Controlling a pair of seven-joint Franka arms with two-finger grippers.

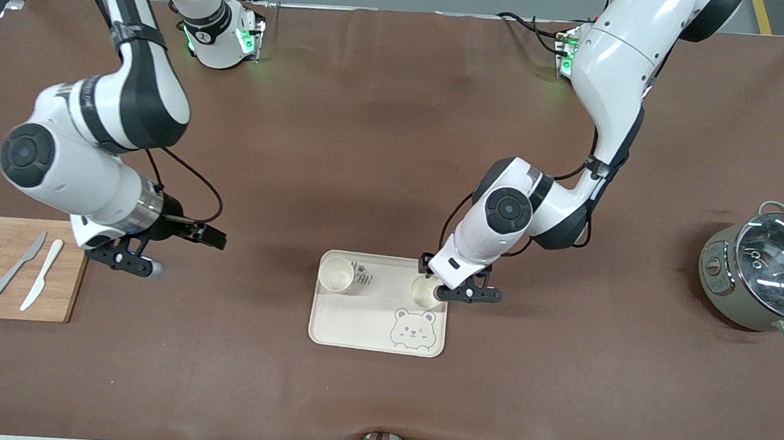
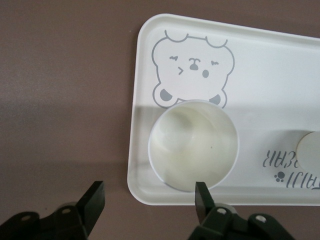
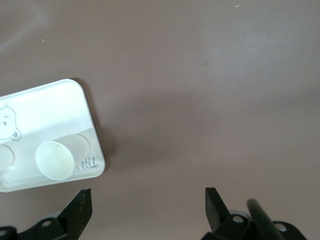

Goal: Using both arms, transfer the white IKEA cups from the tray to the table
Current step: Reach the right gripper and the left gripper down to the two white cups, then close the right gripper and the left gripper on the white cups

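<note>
Two white IKEA cups stand upright on the cream bear tray [image 1: 356,322]: one [image 1: 337,274] at its corner toward the right arm's end, the other [image 1: 423,291] at its corner toward the left arm's end. My left gripper [image 1: 464,293] is open and empty, just above the tray's edge beside the second cup. In the left wrist view that cup [image 2: 193,145] sits on the tray [image 2: 280,90] next to one finger of the gripper [image 2: 148,200]. My right gripper [image 1: 133,262] is open and empty over bare table between the cutting board and the tray. The right wrist view shows this gripper [image 3: 147,200] and a cup [image 3: 55,160] on the tray [image 3: 55,105].
A wooden cutting board [image 1: 57,291] with two lemon slices and two knives lies at the right arm's end. A grey-green pot with a glass lid [image 1: 769,277] stands at the left arm's end.
</note>
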